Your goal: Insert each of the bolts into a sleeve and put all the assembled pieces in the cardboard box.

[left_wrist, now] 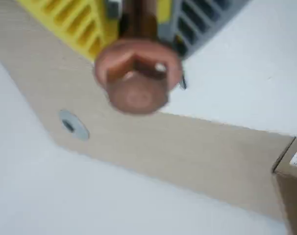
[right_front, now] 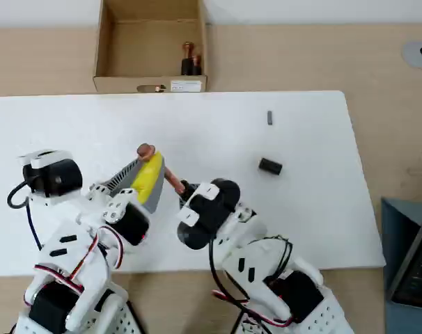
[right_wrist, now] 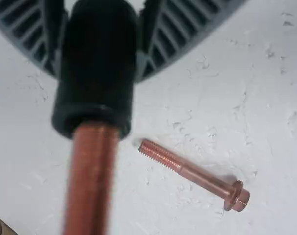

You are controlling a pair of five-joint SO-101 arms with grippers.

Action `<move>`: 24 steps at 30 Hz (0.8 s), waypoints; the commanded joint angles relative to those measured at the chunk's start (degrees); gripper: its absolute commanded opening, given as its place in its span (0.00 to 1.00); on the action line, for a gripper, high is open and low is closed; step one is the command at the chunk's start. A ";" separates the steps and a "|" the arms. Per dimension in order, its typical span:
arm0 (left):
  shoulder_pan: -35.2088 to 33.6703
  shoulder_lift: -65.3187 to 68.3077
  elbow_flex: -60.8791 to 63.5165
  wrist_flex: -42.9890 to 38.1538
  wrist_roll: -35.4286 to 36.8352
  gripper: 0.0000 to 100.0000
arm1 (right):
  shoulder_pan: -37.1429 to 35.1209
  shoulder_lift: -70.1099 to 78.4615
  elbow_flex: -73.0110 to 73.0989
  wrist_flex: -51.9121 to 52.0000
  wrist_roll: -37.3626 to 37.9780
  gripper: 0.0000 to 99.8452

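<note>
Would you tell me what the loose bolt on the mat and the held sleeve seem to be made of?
The loose bolt looks like copper-coloured metal, perhaps plated: glossy, with cut threads. The sleeve looks like matte black rubber or plastic; which, I cannot tell.

- Left arm (right_front: 79,257): white moulded shell segments with black servo blocks at the joints.
- Red, white and black wires (right_front: 82,268) loop beside its lower segment. A black cable (right_front: 19,198) curls off a round black module (right_front: 54,175) with a white cap.
- Left gripper (right_front: 147,158): one finger yellow (left_wrist: 75,19), the other grey (left_wrist: 207,19), both ribbed with parallel slats.
- Right arm (right_front: 267,271): same white shell and black servos, with black and red wires (right_front: 221,278) near the base.
- Rounded black module (right_front: 207,212) at its wrist, with white clips on top.
- Right gripper (right_wrist: 99,29): dark grey slatted fingers (right_wrist: 21,24).
- White base plates (right_front: 326,316), dotted with small holes.
</note>
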 commanded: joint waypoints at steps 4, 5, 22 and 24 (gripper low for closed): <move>0.09 -0.48 0.35 -3.25 -0.26 0.00 | -0.57 -7.16 -2.59 -1.49 0.53 0.01; 0.09 -0.48 0.44 -3.08 -0.26 0.00 | -0.57 -7.16 -2.59 -1.49 0.53 0.01; 0.09 -0.57 3.43 -2.99 -2.73 0.00 | -0.48 -7.16 -3.91 -1.67 3.16 0.01; 0.53 -0.57 3.43 -2.90 -2.73 0.00 | -0.48 -7.16 -3.91 -1.67 3.16 0.01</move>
